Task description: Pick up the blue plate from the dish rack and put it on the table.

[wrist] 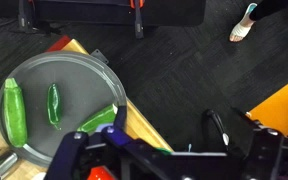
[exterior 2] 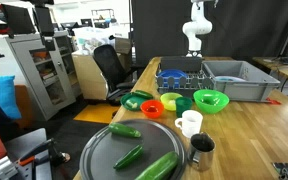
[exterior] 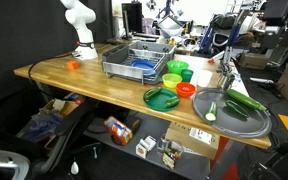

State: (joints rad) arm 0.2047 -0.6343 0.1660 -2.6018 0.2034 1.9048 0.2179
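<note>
The blue plate sits in the dish rack on the table; the end effector hangs open, holding nothing.

The blue plate lies half hidden — behind the dish rack wires.

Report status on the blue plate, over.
Tool raised, away from rack, fully open. Blue plate inside dish rack. Green bowl near rack, probably not blocking.

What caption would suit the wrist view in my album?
Looking past the blurred gripper at a round grey tray holding three green vegetables.
</note>
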